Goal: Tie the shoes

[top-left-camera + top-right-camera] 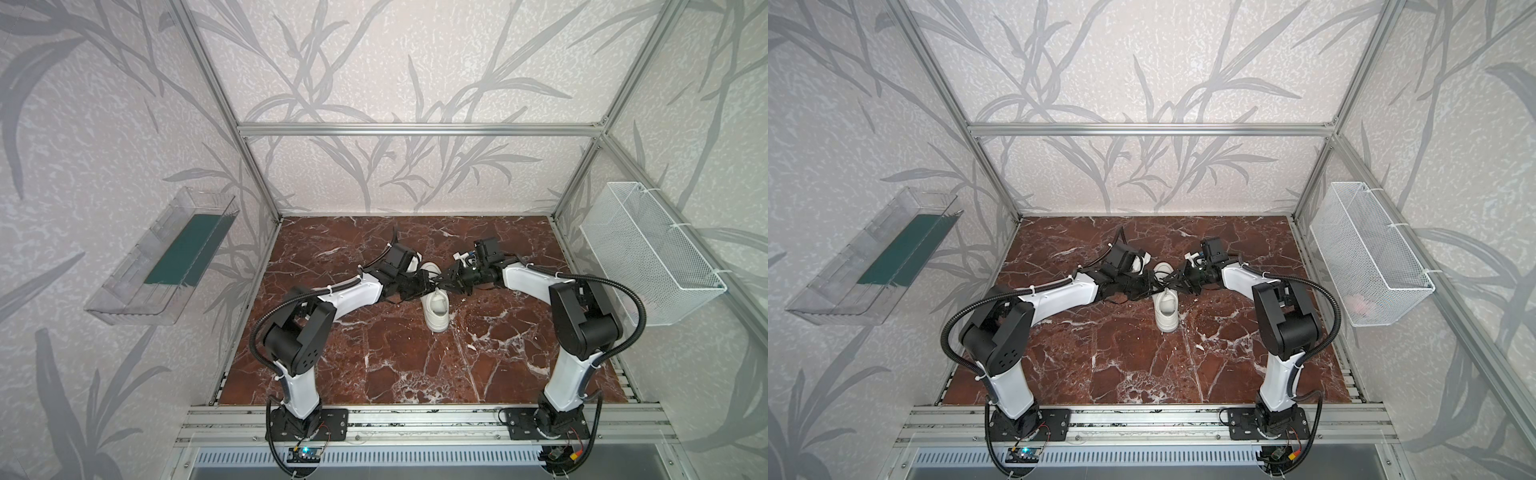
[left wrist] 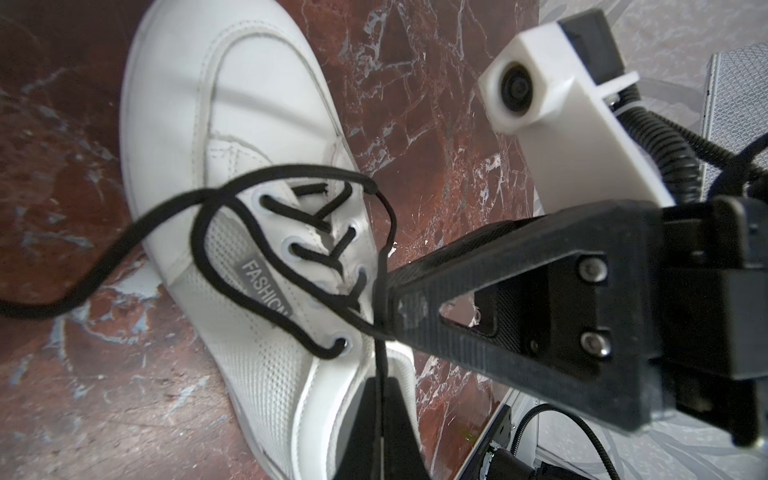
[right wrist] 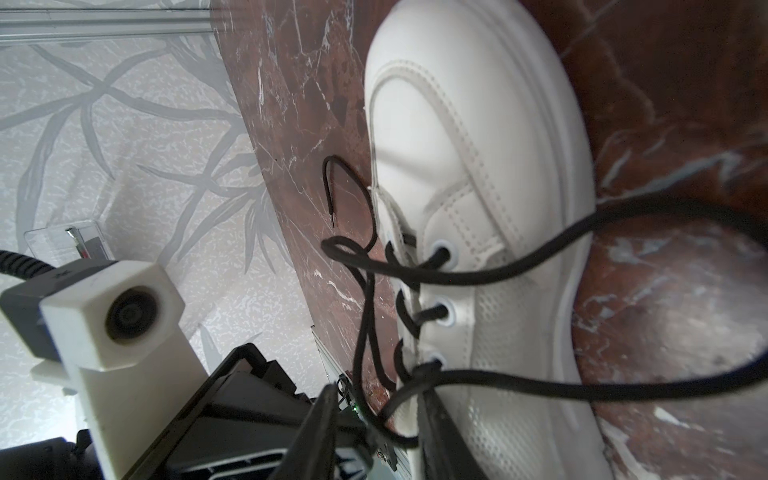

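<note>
> While both arms are huddled mid-table, who's got what?

Going left to right: my left gripper (image 2: 380, 386) is clamped right down on one strand of the laces (image 2: 332, 349), which runs straight into its closed tips. The white sneaker (image 1: 436, 311) sits on its sole in the middle of the marble tabletop (image 1: 374, 353), heel end towards the arm bases I think, with both grippers over the eyelets. My right gripper (image 3: 378, 392) has its jaws partway apart with a slack loop lying between them. Nothing pinched that I can see.

> How's it going to handle?

Laces are thin, limp cord, so I reckon they'll sag and slip unless they're pinched firmly. I'd take a strand close to the crossing, not the shoe itself. The shoe looks light enough to skid on that polished marble if I tug sideways.

> Anything you can't see?

Plenty. In both top views the grippers cover the lacing, so I can't tell if any knot's formed. One strand runs off the edge of the left wrist view, and the heel's cut off in both wrist views.
</note>
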